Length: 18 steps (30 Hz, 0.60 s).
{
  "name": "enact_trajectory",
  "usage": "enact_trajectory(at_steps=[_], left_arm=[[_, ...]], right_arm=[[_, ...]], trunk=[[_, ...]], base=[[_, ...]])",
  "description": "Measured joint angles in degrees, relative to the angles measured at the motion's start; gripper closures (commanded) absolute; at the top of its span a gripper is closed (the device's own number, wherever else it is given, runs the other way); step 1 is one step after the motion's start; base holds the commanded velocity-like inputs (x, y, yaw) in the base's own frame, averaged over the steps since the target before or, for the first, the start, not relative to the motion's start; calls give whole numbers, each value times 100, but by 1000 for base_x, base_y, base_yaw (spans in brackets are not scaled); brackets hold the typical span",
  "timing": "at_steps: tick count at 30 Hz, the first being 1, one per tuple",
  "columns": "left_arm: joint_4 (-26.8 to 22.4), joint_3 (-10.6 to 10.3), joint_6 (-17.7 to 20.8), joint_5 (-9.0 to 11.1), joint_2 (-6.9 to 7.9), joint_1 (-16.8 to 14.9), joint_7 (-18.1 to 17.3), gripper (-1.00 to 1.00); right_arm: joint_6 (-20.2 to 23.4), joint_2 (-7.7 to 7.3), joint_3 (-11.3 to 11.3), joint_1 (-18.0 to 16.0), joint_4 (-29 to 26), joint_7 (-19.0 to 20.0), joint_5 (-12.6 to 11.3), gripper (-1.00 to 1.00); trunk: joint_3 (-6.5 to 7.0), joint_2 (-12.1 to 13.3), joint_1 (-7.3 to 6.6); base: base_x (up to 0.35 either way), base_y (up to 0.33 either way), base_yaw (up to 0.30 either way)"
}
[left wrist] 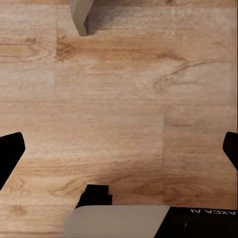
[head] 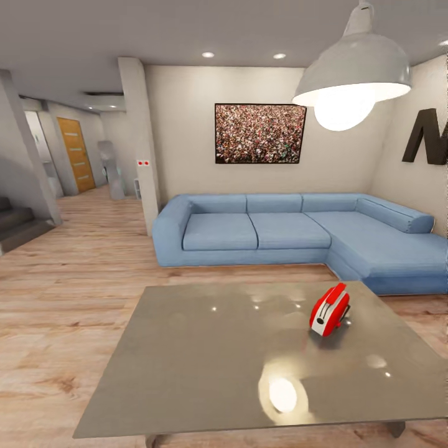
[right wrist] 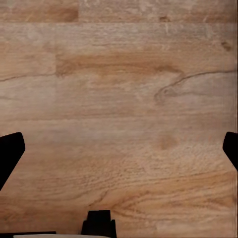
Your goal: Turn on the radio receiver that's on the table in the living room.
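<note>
The small red radio receiver [head: 330, 309] with its white side band stands on the right part of the low grey glossy table [head: 205, 361], in the living room with the blue L-shaped sofa [head: 292, 233] behind it. In the left wrist view my left gripper [left wrist: 119, 148] is open, its dark fingertips [left wrist: 11, 153] spread wide over bare wood floor. In the right wrist view my right gripper [right wrist: 119, 148] is likewise open above the floor, with nothing between its fingers [right wrist: 11, 153].
A big grey pendant lamp [head: 351, 74] hangs at the upper right above the table. A crowd picture [head: 260, 133] hangs on the white wall. A pillar [head: 140, 143] stands left of the sofa, with a hallway, an orange door [head: 76, 154] and stairs [head: 15, 224] at the far left.
</note>
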Motion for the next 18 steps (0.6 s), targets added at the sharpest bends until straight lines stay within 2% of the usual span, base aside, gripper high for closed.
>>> enact_trajectory(at_steps=[5,10,18], left_arm=[[0,0,0,0,0,0,0,-100],[0,0,0,0,0,0,0,-100],[0,0,-8,0,0,0,0,-100]], right_arm=[[2,0,0,0,0,3,-3,-100],[3,0,0,0,0,6,-3,-100],[2,0,0,0,0,8,-3,-100]], trunk=[[0,0,0],[0,0,0],[0,0,0]], base=[[0,-291,0],[0,-187,0],[0,-29,36]])
